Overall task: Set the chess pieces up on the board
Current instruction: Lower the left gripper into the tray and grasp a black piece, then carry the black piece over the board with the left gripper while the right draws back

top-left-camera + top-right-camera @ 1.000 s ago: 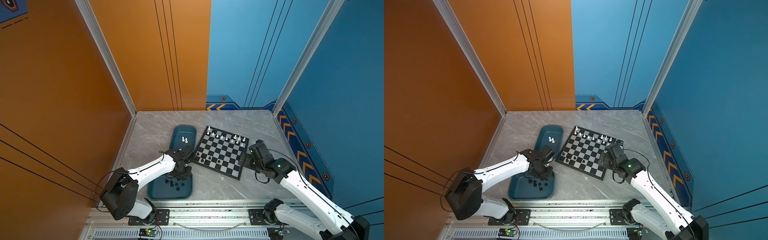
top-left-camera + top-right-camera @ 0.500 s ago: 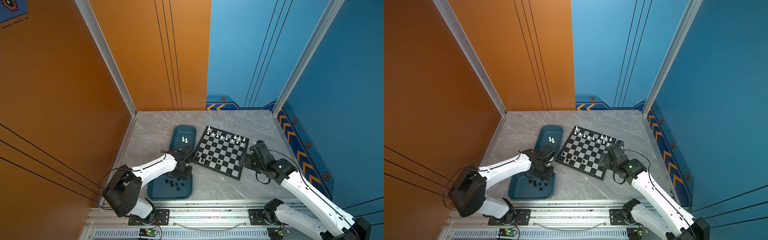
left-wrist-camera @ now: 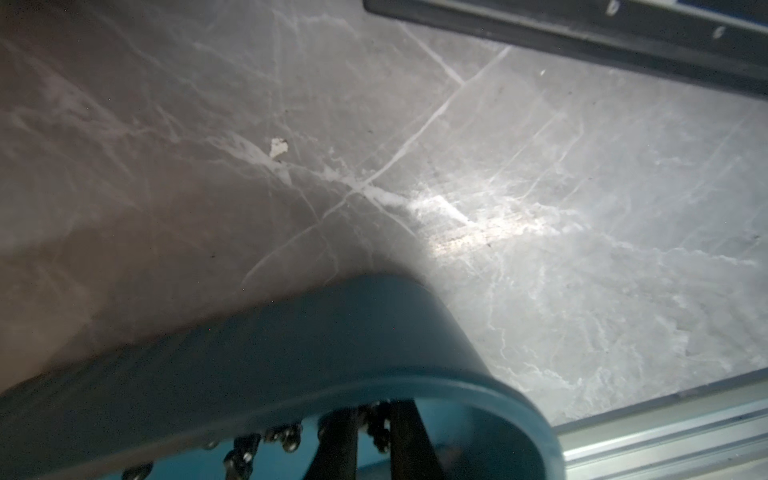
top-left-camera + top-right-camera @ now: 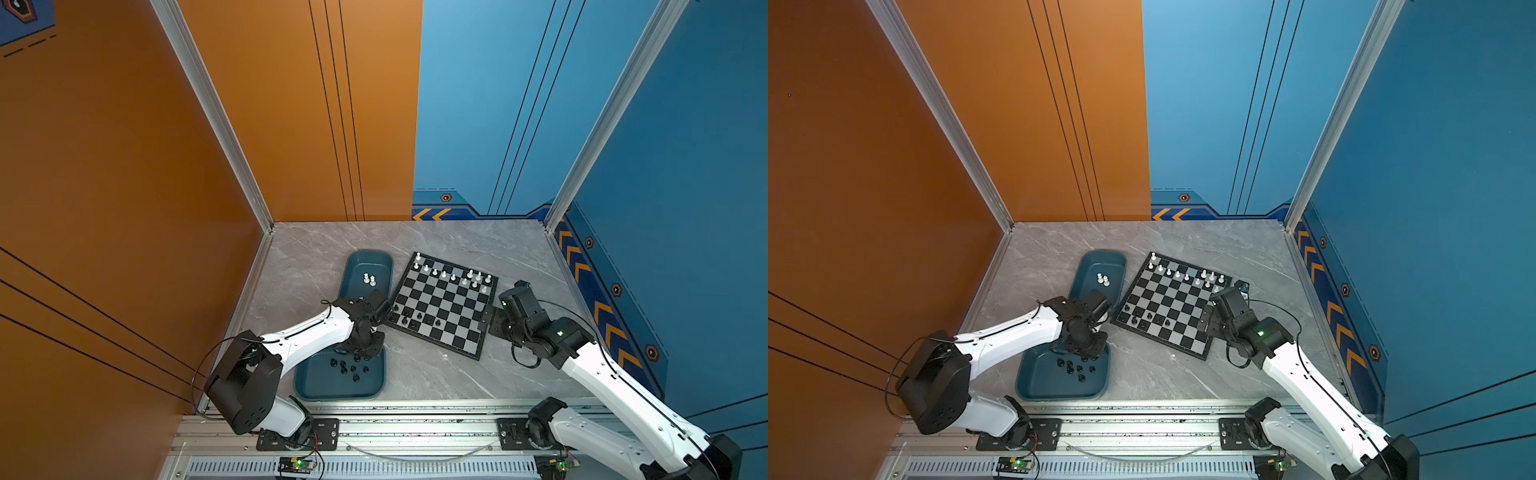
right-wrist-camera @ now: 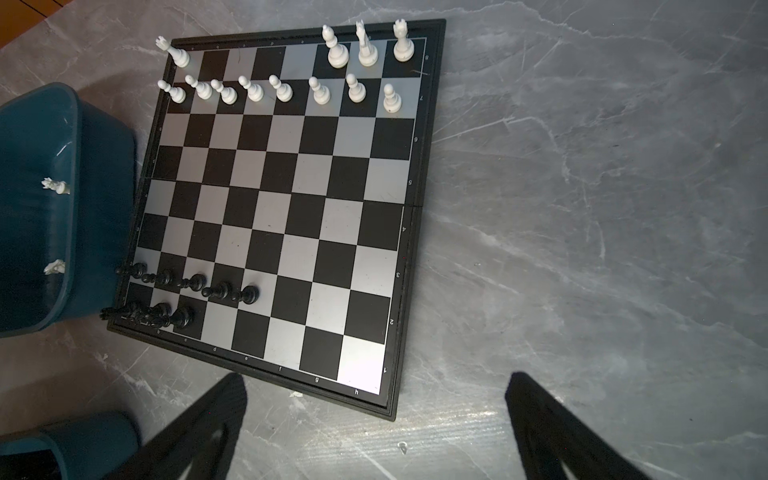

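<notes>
A robot test cell in a lab; orange wall panels (image 4: 124,166) and blue wall panels (image 4: 685,166) set between aluminium posts (image 4: 208,104) box in a grey marble-look table (image 4: 316,249); the left arm (image 4: 307,336) and right arm (image 4: 615,382) are bolted to a metal rail (image 4: 415,434).

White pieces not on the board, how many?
2. First white piece and second white piece, side by side in the far teal tray left of the board. The left arm may hide more.
</notes>
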`<state>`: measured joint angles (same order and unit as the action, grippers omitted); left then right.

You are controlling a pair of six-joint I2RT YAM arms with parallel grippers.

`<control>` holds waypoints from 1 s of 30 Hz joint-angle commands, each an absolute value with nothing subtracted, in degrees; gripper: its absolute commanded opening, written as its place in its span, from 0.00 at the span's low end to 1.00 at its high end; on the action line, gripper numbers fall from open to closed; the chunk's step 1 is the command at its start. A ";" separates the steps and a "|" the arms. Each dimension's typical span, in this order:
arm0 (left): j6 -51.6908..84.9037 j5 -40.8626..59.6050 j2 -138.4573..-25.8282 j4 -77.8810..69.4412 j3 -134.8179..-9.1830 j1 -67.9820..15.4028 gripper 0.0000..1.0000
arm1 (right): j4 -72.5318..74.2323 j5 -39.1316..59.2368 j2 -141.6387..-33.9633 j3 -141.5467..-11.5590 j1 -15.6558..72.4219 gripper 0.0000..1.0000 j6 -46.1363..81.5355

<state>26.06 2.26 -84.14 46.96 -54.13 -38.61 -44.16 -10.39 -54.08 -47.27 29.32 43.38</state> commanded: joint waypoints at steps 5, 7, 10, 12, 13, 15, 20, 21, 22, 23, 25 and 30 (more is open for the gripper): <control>24.08 4.46 -79.58 52.16 -61.07 -35.96 0.05 | -44.65 -11.27 -55.10 -48.56 29.79 1.00 43.36; 23.99 5.15 -78.98 52.98 -62.49 -35.41 0.05 | -44.65 -11.33 -55.11 -48.60 29.80 1.00 43.33; 23.90 5.93 -78.83 54.36 -65.39 -35.07 0.05 | -44.70 -11.42 -55.03 -48.86 29.88 1.00 43.29; 23.74 6.45 -79.31 55.31 -67.85 -35.02 0.05 | -44.91 -11.75 -54.61 -49.51 30.11 1.00 42.94; 23.73 6.65 -79.62 55.60 -68.83 -35.13 0.05 | -45.05 -12.22 -54.27 -49.87 30.31 1.00 42.86; 23.64 7.10 -80.32 55.99 -70.90 -35.24 0.05 | -45.98 -12.94 -53.63 -50.64 30.41 1.00 42.66; 23.90 8.31 -82.31 56.09 -74.97 -36.08 0.05 | -48.94 -13.69 -51.21 -51.35 30.40 1.00 42.38; 24.06 8.33 -82.99 56.11 -75.67 -36.60 0.05 | -49.55 -13.84 -50.46 -51.25 30.36 1.00 42.39; 24.16 8.43 -83.69 56.12 -76.14 -37.17 0.05 | -50.13 -14.08 -49.85 -51.16 30.32 1.00 42.45; 24.29 8.44 -84.53 55.98 -76.69 -37.91 0.05 | -50.77 -14.22 -49.01 -50.99 30.28 1.00 42.58; 24.64 7.95 -86.17 55.91 -77.77 -39.66 0.04 | -51.97 -14.35 -47.36 -50.63 30.21 1.00 42.80; 26.02 7.45 -90.91 53.43 -80.96 -44.86 0.04 | -55.05 -14.60 -42.50 -49.46 29.76 1.00 43.32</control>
<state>25.08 6.94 -89.12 53.82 -78.56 -42.61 -50.50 -12.36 -44.77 -50.04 30.04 43.35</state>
